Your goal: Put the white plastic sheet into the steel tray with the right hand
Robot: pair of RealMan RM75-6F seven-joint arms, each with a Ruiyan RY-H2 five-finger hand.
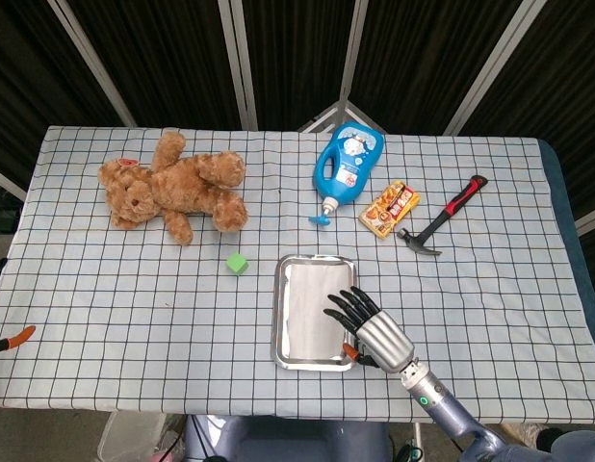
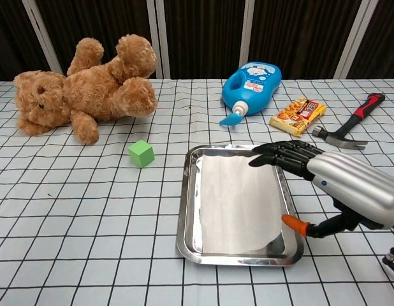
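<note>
The white plastic sheet (image 2: 237,203) (image 1: 310,309) lies flat inside the steel tray (image 2: 187,203) (image 1: 277,313), near the table's front edge. My right hand (image 2: 340,182) (image 1: 373,333) hovers over the tray's right rim, fingers stretched out and apart, holding nothing. Its orange-tipped thumb (image 2: 292,224) points at the tray's near right corner, apart from the sheet. The left hand shows only as an orange fingertip (image 1: 18,335) at the far left edge of the head view.
A green cube (image 2: 141,153) sits left of the tray. A brown teddy bear (image 2: 82,89) lies at the back left. A blue bottle (image 2: 251,84), a snack packet (image 2: 298,115) and a hammer (image 2: 350,123) lie behind and to the right of the tray.
</note>
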